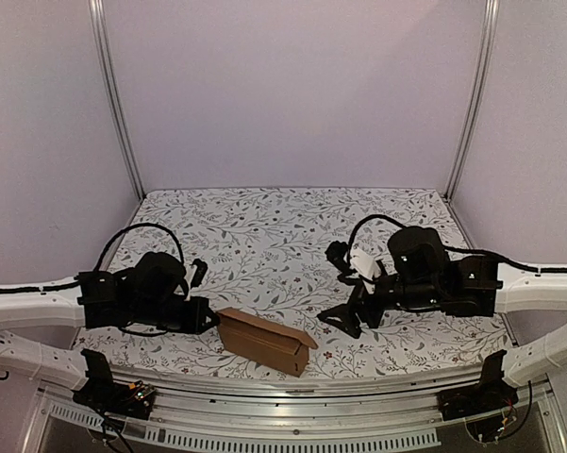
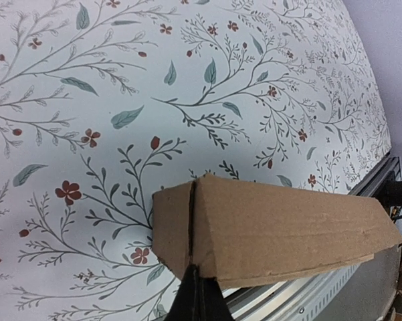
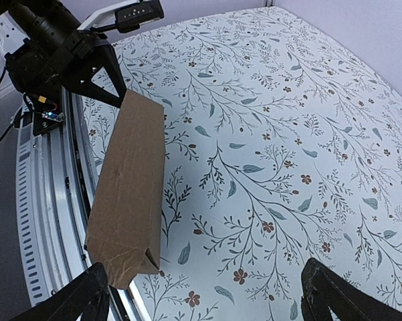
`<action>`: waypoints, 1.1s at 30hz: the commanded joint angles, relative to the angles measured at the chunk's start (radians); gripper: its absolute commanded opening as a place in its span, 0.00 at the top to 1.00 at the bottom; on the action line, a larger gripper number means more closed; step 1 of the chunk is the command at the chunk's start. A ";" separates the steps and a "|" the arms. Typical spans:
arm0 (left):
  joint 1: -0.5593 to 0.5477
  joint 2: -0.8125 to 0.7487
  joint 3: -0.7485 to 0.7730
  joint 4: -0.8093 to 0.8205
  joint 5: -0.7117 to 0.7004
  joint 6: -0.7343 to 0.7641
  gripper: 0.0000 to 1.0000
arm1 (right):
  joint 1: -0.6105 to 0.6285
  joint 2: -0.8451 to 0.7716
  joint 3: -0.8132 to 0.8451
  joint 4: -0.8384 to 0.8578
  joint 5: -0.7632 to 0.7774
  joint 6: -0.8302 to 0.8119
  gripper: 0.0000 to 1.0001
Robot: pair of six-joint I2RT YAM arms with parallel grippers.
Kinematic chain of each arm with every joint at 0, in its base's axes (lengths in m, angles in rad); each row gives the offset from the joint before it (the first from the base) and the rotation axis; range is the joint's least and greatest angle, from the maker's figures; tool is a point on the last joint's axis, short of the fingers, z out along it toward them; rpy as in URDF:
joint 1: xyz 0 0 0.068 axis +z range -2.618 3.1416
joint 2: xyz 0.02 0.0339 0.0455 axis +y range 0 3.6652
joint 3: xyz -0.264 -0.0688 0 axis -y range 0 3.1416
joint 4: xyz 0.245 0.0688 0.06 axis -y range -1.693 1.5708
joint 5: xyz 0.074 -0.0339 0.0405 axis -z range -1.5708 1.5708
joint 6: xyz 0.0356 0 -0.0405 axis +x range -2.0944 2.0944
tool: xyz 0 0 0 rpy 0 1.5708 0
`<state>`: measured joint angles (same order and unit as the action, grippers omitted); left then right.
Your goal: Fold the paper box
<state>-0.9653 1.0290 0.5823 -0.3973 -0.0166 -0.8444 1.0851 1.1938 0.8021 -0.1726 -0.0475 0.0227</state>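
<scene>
The paper box (image 1: pixel 264 342) is plain brown cardboard, folded into a long, not fully closed shape. It lies near the table's front edge, a little left of centre. My left gripper (image 1: pixel 208 316) is at its left end. In the left wrist view the fingers (image 2: pixel 199 297) are pressed together at the seam on the end of the box (image 2: pixel 281 227). My right gripper (image 1: pixel 344 321) is wide open and empty, to the right of the box. In the right wrist view its fingertips (image 3: pixel 87 297) straddle bare cloth, with the box (image 3: pixel 130 180) ahead on the left.
A floral cloth (image 1: pixel 283 236) covers the table. A metal rail (image 1: pixel 292 396) runs along the front edge just below the box. White walls with metal posts (image 1: pixel 113 94) close in the back and sides. Cables loop over both arms.
</scene>
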 commanded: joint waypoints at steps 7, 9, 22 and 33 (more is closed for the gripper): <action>-0.050 0.007 0.004 0.011 -0.108 -0.102 1.00 | 0.135 -0.028 0.026 -0.161 0.182 0.036 0.04; -0.059 0.005 0.005 0.011 -0.132 -0.114 1.00 | 0.160 -0.023 0.015 -0.144 0.236 0.053 0.08; -0.136 -0.011 0.020 -0.027 -0.307 -0.224 1.00 | 0.266 0.127 0.019 0.004 0.469 0.024 0.27; -0.170 -0.015 0.005 -0.027 -0.326 -0.231 1.00 | 0.247 0.267 0.000 0.179 0.593 -0.160 0.43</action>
<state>-1.1114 1.0248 0.5827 -0.4099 -0.3141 -1.0676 1.3453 1.4227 0.8143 -0.0875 0.5056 -0.0383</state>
